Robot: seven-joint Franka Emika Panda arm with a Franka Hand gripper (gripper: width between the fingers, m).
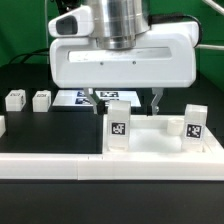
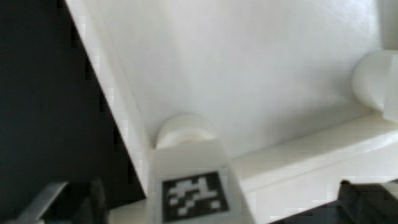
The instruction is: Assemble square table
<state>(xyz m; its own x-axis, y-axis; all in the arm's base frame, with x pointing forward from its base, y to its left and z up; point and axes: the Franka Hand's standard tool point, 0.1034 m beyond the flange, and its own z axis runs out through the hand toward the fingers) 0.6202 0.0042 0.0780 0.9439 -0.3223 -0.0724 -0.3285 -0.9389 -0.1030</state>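
Observation:
The square table's white tray-like top lies at the front of the table. Two tagged white leg blocks stand upright on it, one near the middle and one at the exterior view's right. Two more leg blocks lie loose at the exterior view's left. My gripper hangs open just above and behind the middle leg. In the wrist view that tagged leg sits between my dark fingertips, untouched, with my gripper open over the top.
The marker board lies behind the gripper on the black table. A long white rail runs along the front edge. A small white piece shows at the exterior view's far left. A rounded bump rises from the top's rim.

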